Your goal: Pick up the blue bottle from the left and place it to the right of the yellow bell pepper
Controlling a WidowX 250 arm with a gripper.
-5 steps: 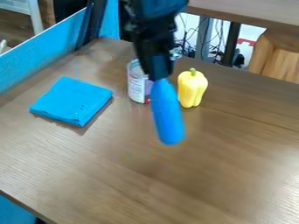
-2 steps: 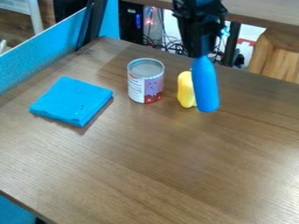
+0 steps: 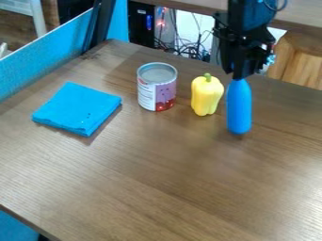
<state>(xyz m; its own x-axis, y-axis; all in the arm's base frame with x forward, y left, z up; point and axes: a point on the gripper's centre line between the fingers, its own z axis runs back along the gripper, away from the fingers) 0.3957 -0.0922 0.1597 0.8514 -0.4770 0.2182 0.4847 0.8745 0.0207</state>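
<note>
Gripper: you had the black gripper (image 3: 239, 76) at the upper right of the camera view, pointing down, clenched on the top end of the bottle.
Bottle: blue, smooth, narrower at the top (image 3: 239, 108); it hung upright below your gripper, to the right of the pepper and apart from it. You could not tell whether its rounded base touched the table.
Pepper: yellow with a green stem (image 3: 206, 96), stem end up; it stood on the table between the can and the bottle, nearest thing to your held item.
Can: grey top, label in white, purple and red (image 3: 156, 89); upright on the table, just left of the pepper, not touching it.
Cloth: bright blue, folded into a flat square (image 3: 76, 108); you had it lying left of the can, well apart from the bottle, a few dark specks on its face.
Table: brown wood grain (image 3: 164, 179), under the can, pepper and cloth.
Panel: blue, along the table's upper left side (image 3: 37, 61).
Behind: you saw tangled cables (image 3: 187, 48) past the far edge, with a wooden stool (image 3: 299, 61) at the right.
</note>
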